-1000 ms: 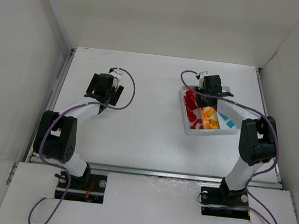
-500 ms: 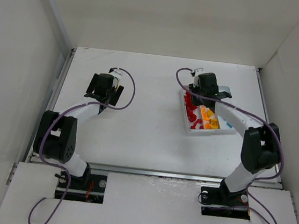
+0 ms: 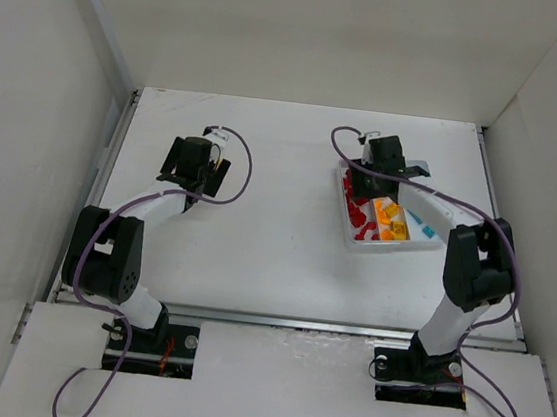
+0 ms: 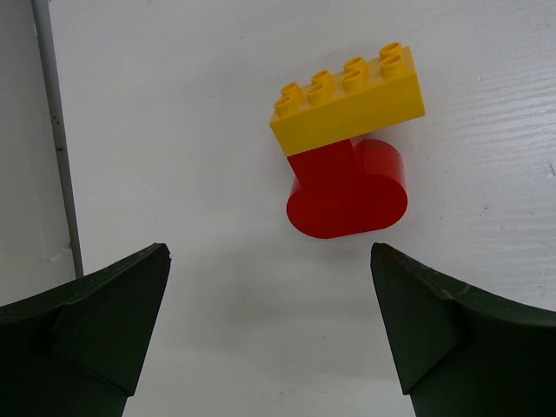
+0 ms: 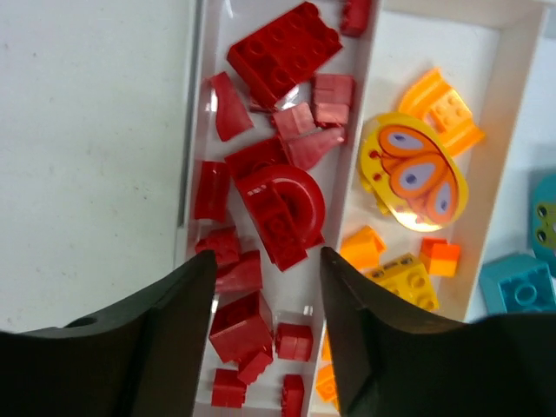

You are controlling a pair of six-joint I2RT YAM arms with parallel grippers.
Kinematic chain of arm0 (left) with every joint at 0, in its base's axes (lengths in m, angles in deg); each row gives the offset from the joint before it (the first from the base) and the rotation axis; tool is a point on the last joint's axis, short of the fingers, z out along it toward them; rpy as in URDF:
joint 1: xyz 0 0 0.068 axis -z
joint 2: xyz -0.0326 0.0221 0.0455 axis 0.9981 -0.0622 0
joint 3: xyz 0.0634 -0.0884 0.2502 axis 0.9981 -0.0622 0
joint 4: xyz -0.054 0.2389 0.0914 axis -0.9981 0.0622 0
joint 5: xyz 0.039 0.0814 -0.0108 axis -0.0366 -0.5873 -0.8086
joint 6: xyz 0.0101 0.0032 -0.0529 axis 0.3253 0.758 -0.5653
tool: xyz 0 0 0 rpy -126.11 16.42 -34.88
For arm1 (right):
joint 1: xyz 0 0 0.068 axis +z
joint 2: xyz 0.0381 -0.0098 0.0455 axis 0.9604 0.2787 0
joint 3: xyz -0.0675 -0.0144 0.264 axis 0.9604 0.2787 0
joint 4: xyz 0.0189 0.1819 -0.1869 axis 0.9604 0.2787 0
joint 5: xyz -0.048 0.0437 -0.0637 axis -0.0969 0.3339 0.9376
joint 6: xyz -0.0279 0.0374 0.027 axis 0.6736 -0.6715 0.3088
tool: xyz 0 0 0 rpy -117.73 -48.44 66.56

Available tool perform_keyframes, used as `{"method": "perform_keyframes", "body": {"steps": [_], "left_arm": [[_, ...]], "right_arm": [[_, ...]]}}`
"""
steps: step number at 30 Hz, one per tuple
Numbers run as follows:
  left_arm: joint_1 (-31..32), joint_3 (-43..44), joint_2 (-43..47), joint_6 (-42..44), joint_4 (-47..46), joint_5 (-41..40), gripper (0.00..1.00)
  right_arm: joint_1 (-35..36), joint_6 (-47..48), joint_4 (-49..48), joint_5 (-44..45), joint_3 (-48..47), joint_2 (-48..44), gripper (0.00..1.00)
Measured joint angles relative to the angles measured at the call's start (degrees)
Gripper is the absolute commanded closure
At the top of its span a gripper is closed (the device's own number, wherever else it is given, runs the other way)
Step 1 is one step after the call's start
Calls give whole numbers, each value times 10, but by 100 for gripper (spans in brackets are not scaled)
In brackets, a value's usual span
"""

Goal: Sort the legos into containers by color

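Hovering above the white tray [image 3: 395, 246] at the far right part of the table [image 3: 277, 218], the right gripper [image 5: 268, 261] has its two dark fingers [image 5: 165, 339] apart, and no piece is caught between them. Below the gap lie the red pieces [image 5: 239, 330]. They fill the first compartment [image 5: 211, 39] of the tray, the one nearest to the middle of the table. Among them I can see a big studded block [image 5: 285, 48] at the far end and a curved arch piece [image 5: 287, 204] just in front of the fingertips. The middle compartment [image 5: 408, 43] holds the orange and yellow pieces [image 5: 404, 278], and a round yellow disc [image 5: 413, 174] with a butterfly picture lies among them. The third compartment [image 5: 521, 195] shows only at the edge of the right wrist view; blue pieces [image 5: 521, 287] are in it.

The left gripper [image 4: 269, 252] is at the far left part of the table, well apart from the tray. Its fingers are spread wide and hold nothing. Just ahead of them, on the bare table, lies a yellow brick [image 4: 347, 100] with eight studs, joined to a red rounded piece [image 4: 347, 191]. Neither finger touches this pair. In the top view the gripper itself mostly hides the pair.
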Motion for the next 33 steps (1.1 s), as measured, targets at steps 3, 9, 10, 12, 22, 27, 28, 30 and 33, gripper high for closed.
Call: {"method": "perform_keyframes", "body": {"steps": [3, 9, 10, 12, 22, 27, 28, 30, 33], "left_arm": [[0, 0, 0, 0, 0, 0, 0], [0, 0, 0, 3, -4, 0, 0], [0, 0, 0, 4, -5, 0, 0], [0, 0, 0, 5, -5, 2, 0], [0, 0, 0, 6, -8, 4, 0], [0, 0, 0, 7, -8, 4, 0], [0, 0, 0, 7, -8, 4, 0], [0, 0, 0, 7, -8, 4, 0], [0, 0, 0, 7, -8, 4, 0]], "right_arm": [[-13, -7, -4, 4, 24, -27, 57], [-27, -13, -4, 10, 66, -35, 64], [-27, -13, -4, 10, 70, -34, 64], [-27, -14, -7, 10, 75, -30, 65], [-37, -33, -31, 24, 74, 0, 100], [-45, -58, -30, 27, 72, 1, 100], [-46, -62, -29, 27, 71, 1, 100], [-47, -70, -25, 24, 67, 5, 100], [-49, -84, -16, 23, 51, 15, 100]]}}
